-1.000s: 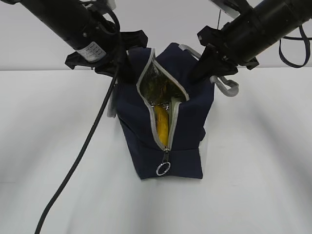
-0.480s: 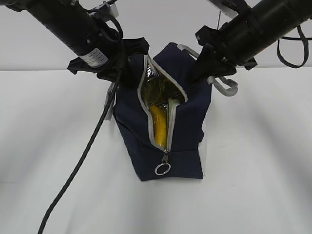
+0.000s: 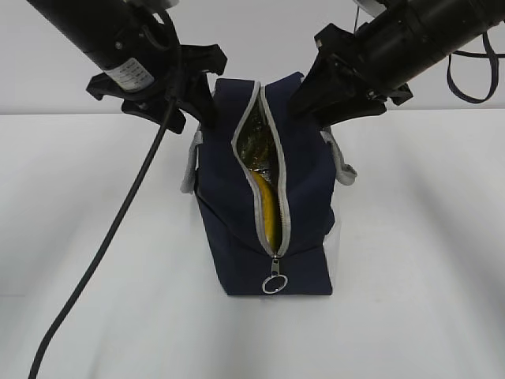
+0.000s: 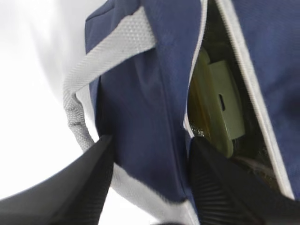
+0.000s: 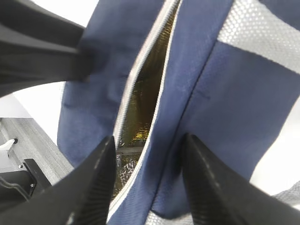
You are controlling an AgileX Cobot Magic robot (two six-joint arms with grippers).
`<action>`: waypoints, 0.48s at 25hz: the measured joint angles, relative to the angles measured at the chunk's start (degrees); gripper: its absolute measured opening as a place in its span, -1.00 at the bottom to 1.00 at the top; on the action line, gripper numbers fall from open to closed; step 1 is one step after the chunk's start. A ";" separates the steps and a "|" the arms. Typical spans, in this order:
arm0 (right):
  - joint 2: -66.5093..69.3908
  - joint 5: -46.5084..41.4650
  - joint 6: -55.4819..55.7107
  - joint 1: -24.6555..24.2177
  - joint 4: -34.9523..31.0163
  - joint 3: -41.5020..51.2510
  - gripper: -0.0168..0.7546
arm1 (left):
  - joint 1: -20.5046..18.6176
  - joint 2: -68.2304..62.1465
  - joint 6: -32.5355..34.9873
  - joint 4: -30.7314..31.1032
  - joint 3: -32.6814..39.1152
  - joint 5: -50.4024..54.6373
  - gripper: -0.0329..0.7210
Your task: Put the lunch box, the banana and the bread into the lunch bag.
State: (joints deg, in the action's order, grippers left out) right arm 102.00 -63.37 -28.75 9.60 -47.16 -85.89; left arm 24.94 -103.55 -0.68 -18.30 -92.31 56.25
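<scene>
Lunch bag (image 3: 237,213) on white table (image 3: 410,260)

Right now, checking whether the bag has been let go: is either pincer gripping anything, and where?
Nothing is held. Both pincers, left and right, stand open astride the bag's top edges.

A white table (image 3: 410,260) meets a plain pale wall (image 3: 260,39), evenly lit.

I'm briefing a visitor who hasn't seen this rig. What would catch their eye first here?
The navy lunch bag standing mid-table, its grey zipper gaping so the yellow banana shows inside. Two black arms hang over its top corners, the left tool and right tool with jaws apart astride the fabric. In the left wrist view, the green lid of the lunch box shows in the opening.
</scene>
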 joint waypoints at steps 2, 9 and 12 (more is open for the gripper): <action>0.00 -0.23 0.00 0.00 0.00 -0.50 0.00 | 0.00 1.25 0.68 0.36 0.00 0.17 0.10; -2.04 -0.34 2.63 -0.49 0.63 -1.11 0.00 | 0.00 4.51 3.90 0.67 0.00 1.41 0.07; -4.43 -0.34 4.25 -0.49 4.19 -1.11 0.00 | 0.00 5.45 4.00 1.14 0.50 1.54 0.06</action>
State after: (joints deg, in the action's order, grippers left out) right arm 97.57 -63.71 -24.51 9.11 -42.97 -87.00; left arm 24.94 -98.10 3.33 -17.16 -91.80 57.79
